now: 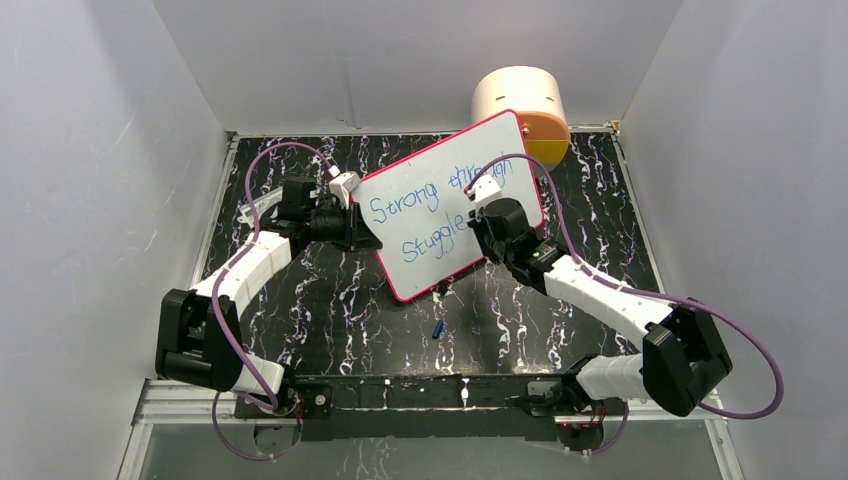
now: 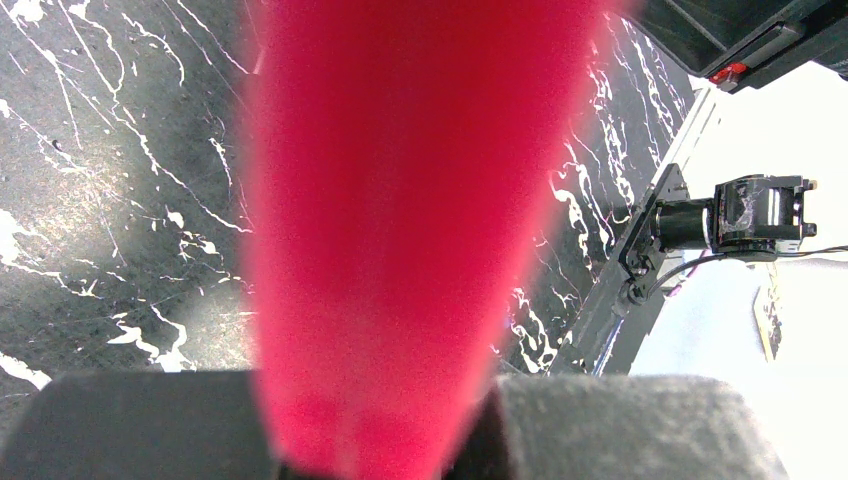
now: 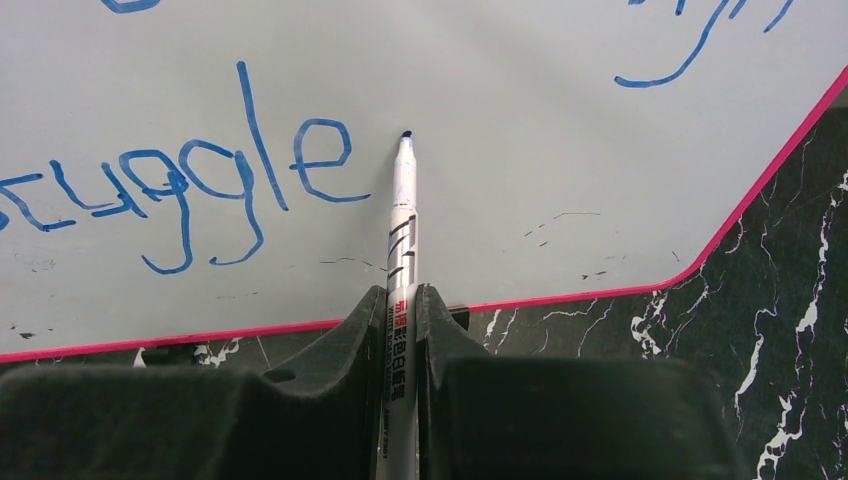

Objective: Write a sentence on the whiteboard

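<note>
The whiteboard [image 1: 485, 150] stands propped up and skewed on the black marbled table [image 1: 330, 320], bearing the sentence [image 1: 405, 205] in blue on two lines, "Strong through" above "Stuggle". The left gripper [image 1: 352, 228] meets the board's left edge, and the right gripper [image 1: 478, 215] hangs over the lower line's end. A cream cylinder [image 1: 518, 98] stands behind the board's far corner.

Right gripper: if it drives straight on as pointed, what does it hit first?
The marker in the right gripper leads: its tip would meet the whiteboard first, just right of the sentence, past its last "e". It may already be touching; depth is unclear.
</note>
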{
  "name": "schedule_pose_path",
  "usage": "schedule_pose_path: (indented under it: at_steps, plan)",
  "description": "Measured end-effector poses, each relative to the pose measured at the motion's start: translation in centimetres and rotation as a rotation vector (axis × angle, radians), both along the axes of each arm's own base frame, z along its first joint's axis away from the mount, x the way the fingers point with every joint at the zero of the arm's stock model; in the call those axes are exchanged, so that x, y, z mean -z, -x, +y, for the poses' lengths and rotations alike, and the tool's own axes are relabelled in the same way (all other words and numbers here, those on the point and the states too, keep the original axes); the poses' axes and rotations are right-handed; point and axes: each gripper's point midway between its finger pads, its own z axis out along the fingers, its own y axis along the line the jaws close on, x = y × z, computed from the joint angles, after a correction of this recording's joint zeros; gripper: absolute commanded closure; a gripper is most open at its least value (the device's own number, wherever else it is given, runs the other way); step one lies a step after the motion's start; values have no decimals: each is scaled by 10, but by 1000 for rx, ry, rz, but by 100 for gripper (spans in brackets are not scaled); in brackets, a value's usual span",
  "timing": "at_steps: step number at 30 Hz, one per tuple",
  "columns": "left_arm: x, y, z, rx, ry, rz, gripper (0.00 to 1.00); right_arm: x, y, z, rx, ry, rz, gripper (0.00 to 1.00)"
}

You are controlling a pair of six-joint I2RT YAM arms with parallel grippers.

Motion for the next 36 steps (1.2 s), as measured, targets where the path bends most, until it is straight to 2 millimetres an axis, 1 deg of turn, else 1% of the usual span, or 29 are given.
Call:
schedule_pose_path:
  at_steps: [9,26,36]
  plan:
    - [0,0,0,0,0,1,100,-3,-1,4,-16,-11,-5,100]
    - [0,0,0,0,0,1,100,2,6,10,-64,-26,32,100]
    - [0,0,0,0,0,0,100,10,9,1,-35,11,58,100]
